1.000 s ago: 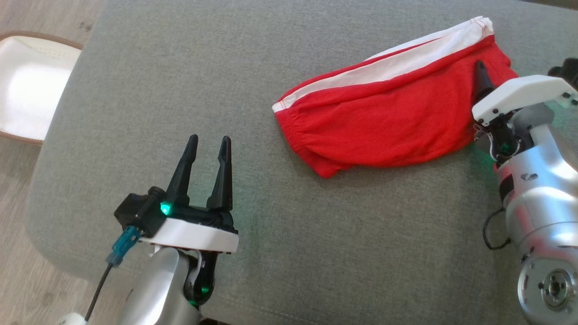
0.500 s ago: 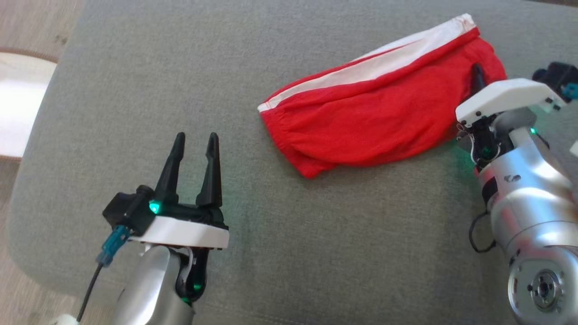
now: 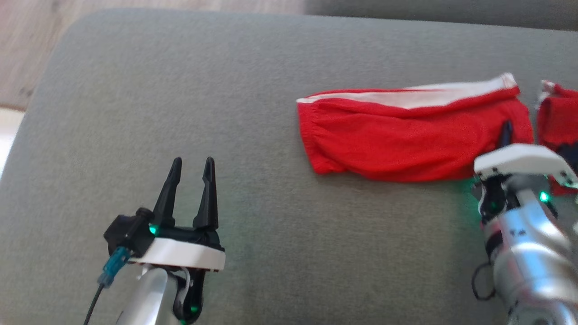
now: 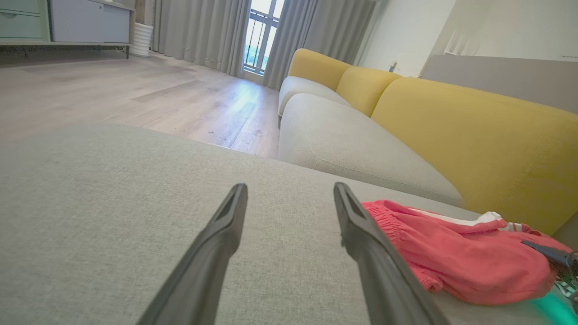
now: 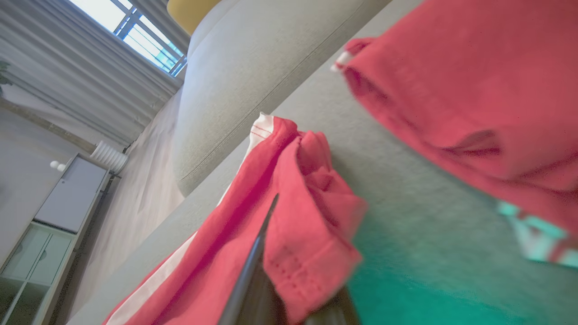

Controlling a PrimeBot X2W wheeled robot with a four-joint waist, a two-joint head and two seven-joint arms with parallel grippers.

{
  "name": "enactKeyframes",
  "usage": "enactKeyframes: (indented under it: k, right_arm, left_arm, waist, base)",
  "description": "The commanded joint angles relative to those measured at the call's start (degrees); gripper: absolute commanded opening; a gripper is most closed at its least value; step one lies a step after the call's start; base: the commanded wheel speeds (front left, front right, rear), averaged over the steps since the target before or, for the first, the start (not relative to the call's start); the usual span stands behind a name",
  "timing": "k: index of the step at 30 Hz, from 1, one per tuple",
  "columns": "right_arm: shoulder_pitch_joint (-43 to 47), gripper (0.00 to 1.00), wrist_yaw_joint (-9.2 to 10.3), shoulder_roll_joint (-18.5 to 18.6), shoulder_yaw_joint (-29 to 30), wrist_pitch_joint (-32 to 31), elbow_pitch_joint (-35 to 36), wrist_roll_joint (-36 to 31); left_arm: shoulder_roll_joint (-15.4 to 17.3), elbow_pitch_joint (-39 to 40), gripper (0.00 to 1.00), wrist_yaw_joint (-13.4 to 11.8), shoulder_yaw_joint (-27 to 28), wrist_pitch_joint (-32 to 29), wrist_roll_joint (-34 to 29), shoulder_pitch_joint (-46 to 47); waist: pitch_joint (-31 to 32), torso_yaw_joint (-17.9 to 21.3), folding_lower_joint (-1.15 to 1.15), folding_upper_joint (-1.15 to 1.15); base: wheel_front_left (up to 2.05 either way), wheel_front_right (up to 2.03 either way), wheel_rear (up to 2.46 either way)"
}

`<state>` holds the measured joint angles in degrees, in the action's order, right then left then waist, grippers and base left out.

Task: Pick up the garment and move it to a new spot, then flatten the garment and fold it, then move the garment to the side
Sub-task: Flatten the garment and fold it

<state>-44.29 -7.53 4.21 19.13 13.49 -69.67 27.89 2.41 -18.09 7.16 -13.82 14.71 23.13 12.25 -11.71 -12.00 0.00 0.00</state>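
Right gripper point(image 3: 505, 130) is pinched tight on the right end of the red shorts point(image 3: 406, 144), which lie stretched out on the grey sofa cushion point(image 3: 226, 90). Left gripper point(image 3: 192, 163) is spread wide, well apart from them.

A home living room: yellow-backed sofa point(image 4: 451, 126), grey curtains point(image 4: 198, 31) at a balcony door point(image 4: 262, 36), wooden floor point(image 4: 135, 90), low cabinet point(image 4: 90, 20).
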Motion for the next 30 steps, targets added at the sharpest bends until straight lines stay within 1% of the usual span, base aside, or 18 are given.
enactKeyframes:
  k: [1, 9, 13, 17, 27, 30]
  right_arm:
    - [1.3, 0.0, 0.04, -0.9, -0.9, 0.9, 3.4, 0.8]
    - [11.1, 0.0, 0.04, -1.2, 0.4, 1.4, 13.0, 4.5]
    - [13.8, 0.0, 0.04, -1.3, -0.7, 1.4, 15.9, 6.8]
    - [14.5, 0.0, 0.04, -1.3, -3.2, 1.5, 17.3, 9.1]
    - [13.1, 0.0, 0.04, -1.3, -8.1, 1.4, 19.5, 10.5]
    - [12.4, 0.0, 0.04, -1.3, -11.1, 1.0, 20.4, 11.8]
  left_arm:
    - [0.5, 1.9, 1.0, 0.3, 2.3, 0.3, -0.6, 0.4]
    - [0.6, 2.2, 1.0, 0.3, 2.8, 0.3, -1.4, -1.2]
    - [0.6, 2.4, 1.0, 0.3, 2.8, 0.3, -1.4, -1.9]
    - [0.6, 2.3, 1.0, 0.3, 2.6, 0.3, -1.3, -2.2]
    - [0.6, 1.6, 1.0, 0.3, 2.0, 0.3, -0.8, -1.6]
    - [0.5, 1.4, 1.0, 0.3, 1.8, 0.3, -0.7, -1.7]
  waist:
    - [1.6, 2.0, 0.0, 0.0]
    - [3.3, 4.2, 0.0, 0.0]
    - [3.3, 4.7, 0.0, 0.0]
    - [3.2, 4.9, 0.0, 0.0]
    - [3.4, 4.1, 0.0, 0.0]
    - [3.9, 3.6, 0.0, 0.0]
  base:
    - [0.0, 0.0, 0.0]
    - [0.0, 0.0, 0.0]
    - [0.0, 0.0, 0.0]
    - [0.0, 0.0, 0.0]
    - [0.0, 0.0, 0.0]
    - [0.0, 0.0, 0.0]
